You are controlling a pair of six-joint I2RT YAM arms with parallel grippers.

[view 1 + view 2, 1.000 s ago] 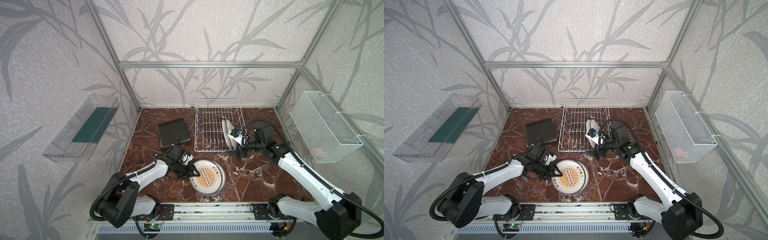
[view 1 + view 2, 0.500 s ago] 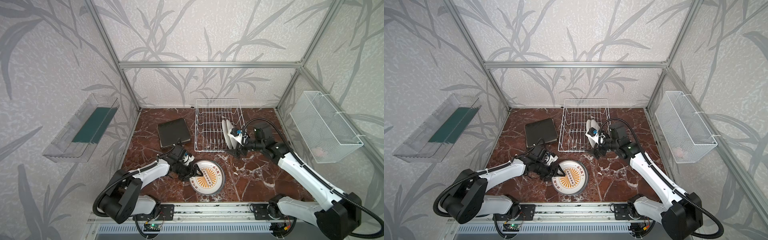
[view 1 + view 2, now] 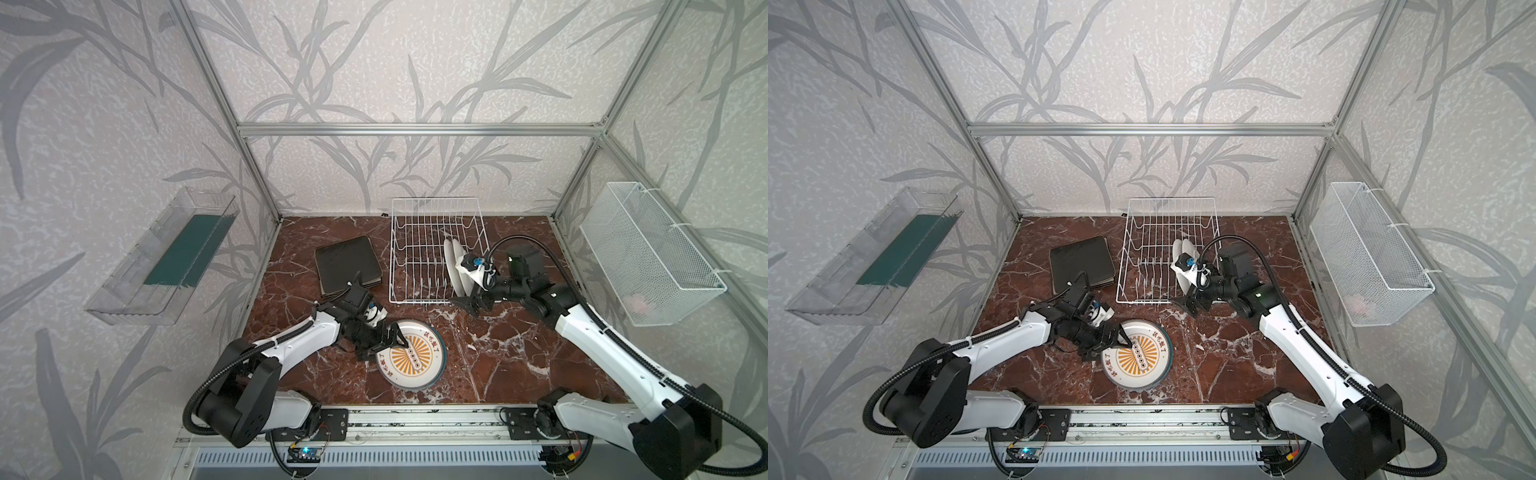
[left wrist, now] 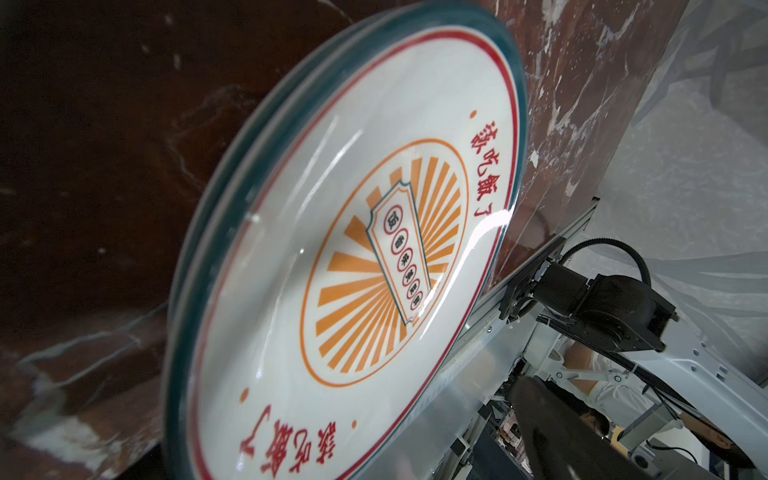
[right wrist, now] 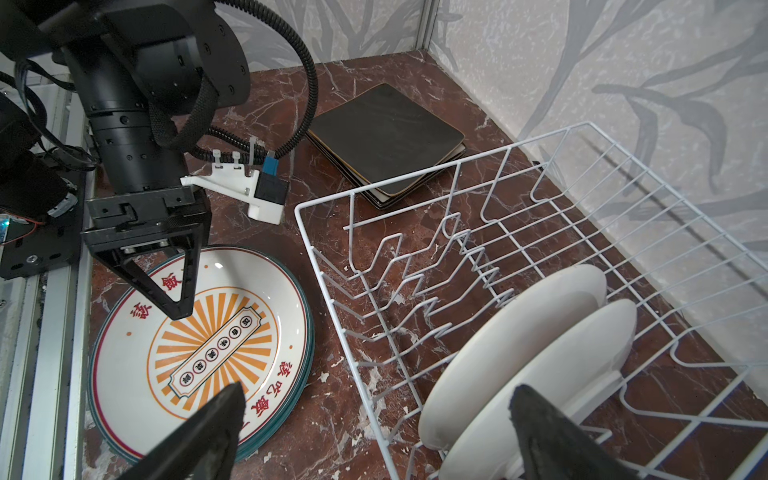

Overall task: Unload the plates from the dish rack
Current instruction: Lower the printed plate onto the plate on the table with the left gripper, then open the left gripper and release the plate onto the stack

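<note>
Marble tabletop [image 3: 498, 365]: sunburst plates [image 5: 216, 345] visibly stacked only in wrist views

1. Both top views look steeply down from high above the near edge toward the far wall. Each holds the whole marble table [image 3: 498, 365], and they overlap almost wholly.
2. The left wrist camera sits very close to the round plates [image 4: 332, 291], low and seemingly rolled sideways. It faces the near right, where the right arm's base [image 4: 602, 307] shows.
3. The right wrist camera looks leftward across the dish rack [image 5: 436, 270] from its near right, at middling range. It shares the round plates with the left wrist view and the square plates [image 5: 386, 133] with both top views.
</note>
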